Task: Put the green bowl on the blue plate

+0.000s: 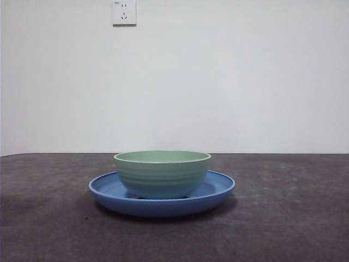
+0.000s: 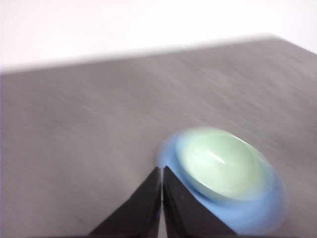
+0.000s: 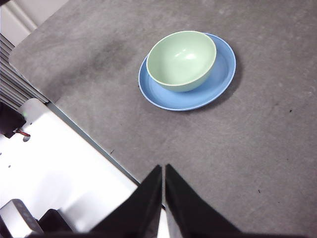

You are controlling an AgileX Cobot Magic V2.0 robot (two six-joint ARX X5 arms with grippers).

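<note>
The green bowl sat upright on the blue plate, w/ the plate flat on the gray surface. Left gripper was up well away from the plate, fingers together, holding nothing; that pic was blurry. Right gripper was well away from both, fingers together too.

even, soft light; left wrist view smeared by motion blur, the green bowl streaked; other views sharp.
</note>
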